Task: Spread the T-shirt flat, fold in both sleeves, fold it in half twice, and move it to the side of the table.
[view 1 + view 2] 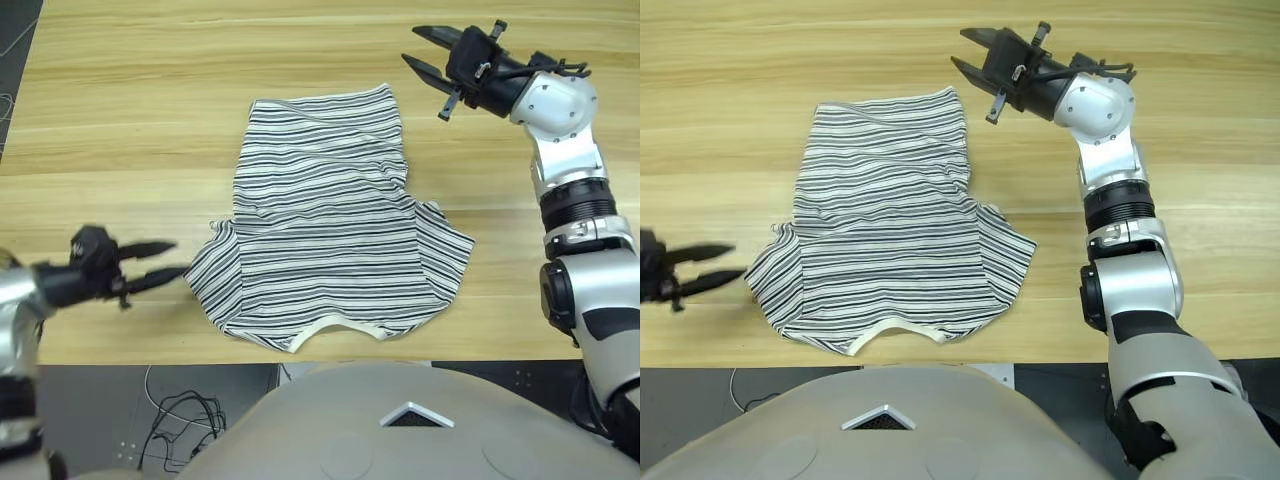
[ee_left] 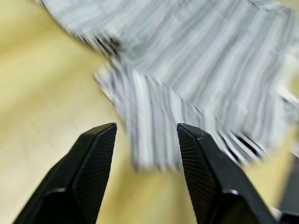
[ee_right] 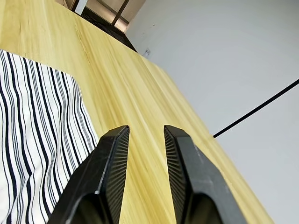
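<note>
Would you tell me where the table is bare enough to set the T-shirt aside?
Widest bare table lies left of the T-shirt, beyond the left gripper. A far strip is free. Right of it is tighter, by the right gripper; the near edge is crowded.

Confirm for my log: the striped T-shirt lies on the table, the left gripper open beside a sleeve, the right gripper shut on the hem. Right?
No: the right gripper is open, holding nothing, beside the T-shirt's far corner; the right wrist view shows it.
</note>
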Tool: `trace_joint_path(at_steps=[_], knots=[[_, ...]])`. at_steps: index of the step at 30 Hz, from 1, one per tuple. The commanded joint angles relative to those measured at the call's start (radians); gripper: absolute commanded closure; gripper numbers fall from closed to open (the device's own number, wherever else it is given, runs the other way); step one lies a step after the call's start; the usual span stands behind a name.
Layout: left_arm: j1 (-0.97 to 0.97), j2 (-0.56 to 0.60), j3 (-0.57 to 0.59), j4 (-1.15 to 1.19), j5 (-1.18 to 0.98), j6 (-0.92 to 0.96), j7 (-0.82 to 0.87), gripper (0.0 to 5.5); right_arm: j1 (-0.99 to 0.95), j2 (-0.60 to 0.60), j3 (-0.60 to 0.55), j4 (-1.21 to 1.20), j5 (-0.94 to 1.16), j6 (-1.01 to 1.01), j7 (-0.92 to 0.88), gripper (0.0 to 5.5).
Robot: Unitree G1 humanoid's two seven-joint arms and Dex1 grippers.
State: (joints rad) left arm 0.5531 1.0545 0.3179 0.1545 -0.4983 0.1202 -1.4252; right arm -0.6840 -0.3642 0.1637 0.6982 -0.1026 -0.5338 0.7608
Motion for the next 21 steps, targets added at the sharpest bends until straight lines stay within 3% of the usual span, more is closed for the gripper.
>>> trace_joint_path(at_steps=[1,21], knots=[[0.116,0.036,0.061,-0.044,0.002,0.09,-0.041,3.12,0.048,-0.01,0.012,-0.086,0.013,0.057,0.014,4.14],[-0.015,-0.158,-0.038,-0.007,0.034,0.234,0.124,3.12,0.1,-0.026,0.029,-0.163,0.009,0.115,0.016,4.14]])
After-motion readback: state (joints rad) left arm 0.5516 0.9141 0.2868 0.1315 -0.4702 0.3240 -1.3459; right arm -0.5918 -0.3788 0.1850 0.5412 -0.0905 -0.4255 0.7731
